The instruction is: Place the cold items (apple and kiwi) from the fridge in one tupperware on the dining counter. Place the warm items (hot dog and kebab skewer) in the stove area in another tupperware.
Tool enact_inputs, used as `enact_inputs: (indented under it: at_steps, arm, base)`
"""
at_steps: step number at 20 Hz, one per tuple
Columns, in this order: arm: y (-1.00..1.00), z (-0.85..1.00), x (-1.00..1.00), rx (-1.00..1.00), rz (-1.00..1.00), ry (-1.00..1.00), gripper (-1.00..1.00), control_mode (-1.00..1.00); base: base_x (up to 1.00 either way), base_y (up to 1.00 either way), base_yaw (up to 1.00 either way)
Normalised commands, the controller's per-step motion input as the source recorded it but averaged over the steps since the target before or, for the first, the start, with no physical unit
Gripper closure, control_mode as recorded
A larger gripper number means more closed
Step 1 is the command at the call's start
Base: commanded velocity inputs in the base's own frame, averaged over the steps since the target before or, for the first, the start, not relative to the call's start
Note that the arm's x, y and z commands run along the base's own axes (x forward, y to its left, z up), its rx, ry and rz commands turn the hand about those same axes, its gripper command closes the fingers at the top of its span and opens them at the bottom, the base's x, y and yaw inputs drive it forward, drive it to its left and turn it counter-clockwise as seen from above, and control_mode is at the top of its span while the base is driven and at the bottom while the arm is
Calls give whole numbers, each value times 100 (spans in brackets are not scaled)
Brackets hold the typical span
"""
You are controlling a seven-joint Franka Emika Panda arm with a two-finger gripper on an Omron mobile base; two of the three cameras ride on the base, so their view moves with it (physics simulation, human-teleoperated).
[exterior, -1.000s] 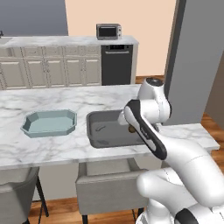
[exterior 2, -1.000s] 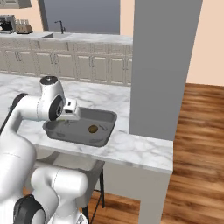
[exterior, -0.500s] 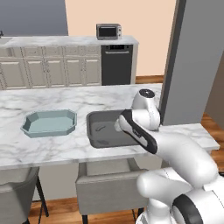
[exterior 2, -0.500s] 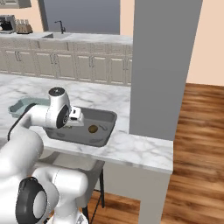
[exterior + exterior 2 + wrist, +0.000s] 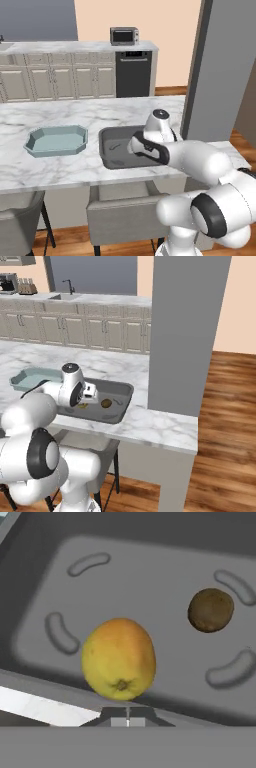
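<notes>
Since the tool (image 5: 93,393) is fully closed with nothing in it, right above the apple (image 5: 119,658) and kiwi (image 5: 210,610) in the dark tupperware (image 5: 112,155), it could easily bump the apple.

Toaster oven (image 5: 124,36) on the far counter (image 5: 75,47), black dishwasher (image 5: 133,74) below, grey pillar (image 5: 187,331) nearby

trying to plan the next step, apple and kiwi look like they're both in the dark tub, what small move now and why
Probably lift the gripper straight up out of the dark tupperware. Its fingers are shut with nothing between them, and the apple and kiwi both lie on the tub floor, so the cold items look done. The pale tupperware beside it holds nothing visible yet.
</notes>
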Motion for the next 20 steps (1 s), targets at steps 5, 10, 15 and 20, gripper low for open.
enact_inputs:
  at_steps: [5, 10, 15, 20]
  arm:
    - [3, 6, -4, 0, -3, 0, -100, -100]
    - [-4, 61, -30, 4, -5, 0, -100, -100]
    - [-1, 74, -40, 3, -6, 0, -100, -100]
    - [0, 78, -72, 4, -6, -1, -100, -100]
  base:
    - [0, 0, 0]
    - [0, 0, 0]
    - [0, 0, 0]
    - [0, 0, 0]
